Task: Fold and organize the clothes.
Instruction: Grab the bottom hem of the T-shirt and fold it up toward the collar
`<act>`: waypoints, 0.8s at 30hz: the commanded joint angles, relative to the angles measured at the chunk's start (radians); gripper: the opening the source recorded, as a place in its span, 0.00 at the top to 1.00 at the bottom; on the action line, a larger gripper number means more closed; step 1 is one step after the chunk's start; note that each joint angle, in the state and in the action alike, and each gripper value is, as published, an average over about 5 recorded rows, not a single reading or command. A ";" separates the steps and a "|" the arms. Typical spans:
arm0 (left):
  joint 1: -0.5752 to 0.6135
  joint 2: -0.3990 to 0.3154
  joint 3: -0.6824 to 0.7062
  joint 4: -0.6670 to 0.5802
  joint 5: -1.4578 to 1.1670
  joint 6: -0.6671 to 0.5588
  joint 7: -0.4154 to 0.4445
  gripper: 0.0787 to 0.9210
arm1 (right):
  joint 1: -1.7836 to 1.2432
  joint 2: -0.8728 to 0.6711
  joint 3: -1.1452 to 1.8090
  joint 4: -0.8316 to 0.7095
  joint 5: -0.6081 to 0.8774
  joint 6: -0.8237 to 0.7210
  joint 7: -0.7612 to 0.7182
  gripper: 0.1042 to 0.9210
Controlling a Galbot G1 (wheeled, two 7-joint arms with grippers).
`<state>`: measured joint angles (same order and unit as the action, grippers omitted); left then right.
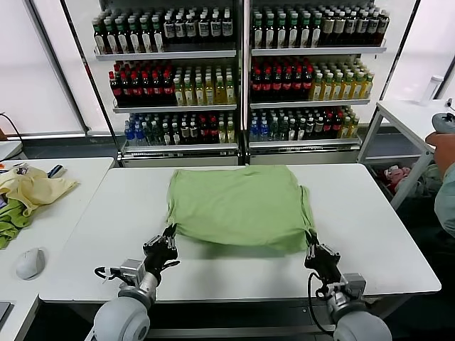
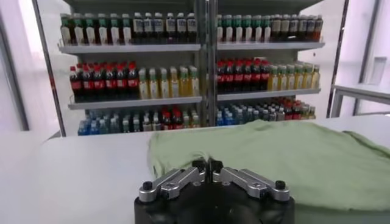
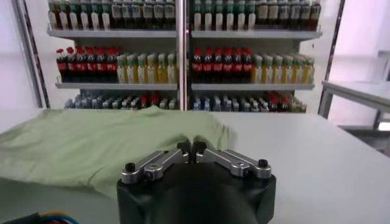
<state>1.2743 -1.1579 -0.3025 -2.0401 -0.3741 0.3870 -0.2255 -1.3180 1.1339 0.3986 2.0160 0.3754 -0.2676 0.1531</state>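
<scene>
The light green clothes (image 1: 238, 206) lie spread on the white table (image 1: 398, 234), back side up, with no logo or buttons showing. My left gripper (image 1: 170, 233) is shut on the near left corner of the hem. My right gripper (image 1: 311, 238) is shut on the near right corner. The near edge is raised slightly off the table and casts a shadow. In the left wrist view the left gripper (image 2: 208, 164) pinches a fold of the clothes (image 2: 292, 152). In the right wrist view the right gripper (image 3: 191, 146) pinches the edge of the clothes (image 3: 91, 146).
A pale yellow garment (image 1: 32, 186), a darker green cloth (image 1: 11, 220) and a mouse (image 1: 30, 263) lie on the adjoining table at left. Drink shelves (image 1: 242, 71) stand behind. A side table (image 1: 419, 121) and a person's arm (image 1: 444, 149) are at right.
</scene>
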 commanded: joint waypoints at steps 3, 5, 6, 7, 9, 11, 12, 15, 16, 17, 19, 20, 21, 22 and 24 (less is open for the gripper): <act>-0.199 0.040 0.076 0.229 0.074 -0.024 0.003 0.97 | 0.204 -0.044 -0.060 -0.138 0.013 0.002 -0.008 0.97; -0.225 0.046 0.098 0.263 0.114 -0.026 0.002 0.97 | 0.229 -0.045 -0.075 -0.161 0.005 -0.004 -0.010 0.97; -0.237 0.048 0.107 0.279 0.131 -0.027 0.002 0.97 | 0.241 -0.045 -0.083 -0.172 -0.001 -0.006 -0.011 0.97; -0.247 0.050 0.115 0.292 0.144 -0.026 0.001 0.97 | 0.253 -0.045 -0.090 -0.182 -0.007 -0.008 -0.013 0.97; -0.266 0.055 0.133 0.316 0.172 -0.024 0.001 0.97 | 0.279 -0.045 -0.105 -0.208 -0.020 -0.011 -0.015 0.97; -0.281 0.059 0.148 0.332 0.198 -0.024 0.002 0.97 | 0.305 -0.044 -0.118 -0.230 -0.030 -0.017 -0.018 0.97; -0.287 0.061 0.157 0.339 0.213 -0.025 0.002 0.97 | 0.317 -0.043 -0.124 -0.241 -0.036 -0.022 -0.020 0.97; -0.305 0.061 0.178 0.362 0.256 -0.031 0.001 0.97 | 0.345 -0.038 -0.137 -0.263 -0.053 -0.037 -0.027 0.97; -0.310 0.059 0.184 0.371 0.269 -0.033 0.000 0.97 | 0.352 -0.036 -0.140 -0.270 -0.059 -0.041 -0.029 0.97; -0.315 0.058 0.188 0.380 0.281 -0.034 -0.001 0.97 | 0.359 -0.033 -0.143 -0.277 -0.064 -0.044 -0.032 0.97; -0.324 0.055 0.196 0.396 0.302 -0.035 -0.002 0.97 | 0.371 -0.028 -0.150 -0.292 -0.073 -0.049 -0.038 0.97; -0.326 0.054 0.199 0.402 0.310 -0.035 -0.002 0.97 | 0.377 -0.025 -0.154 -0.299 -0.078 -0.051 -0.041 0.97; -0.329 0.053 0.202 0.407 0.316 -0.034 -0.003 0.97 | 0.381 -0.023 -0.158 -0.305 -0.083 -0.054 -0.044 0.97; -0.330 0.051 0.205 0.411 0.323 -0.033 -0.003 0.97 | 0.384 -0.021 -0.161 -0.311 -0.088 -0.056 -0.047 0.97; -0.333 0.047 0.210 0.419 0.335 -0.031 -0.004 0.97 | 0.390 -0.017 -0.166 -0.324 -0.101 -0.057 -0.052 0.97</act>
<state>0.9972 -1.1092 -0.1401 -1.7120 -0.1477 0.3559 -0.2270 -0.9915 1.1186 0.2565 1.7539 0.3012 -0.3140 0.1081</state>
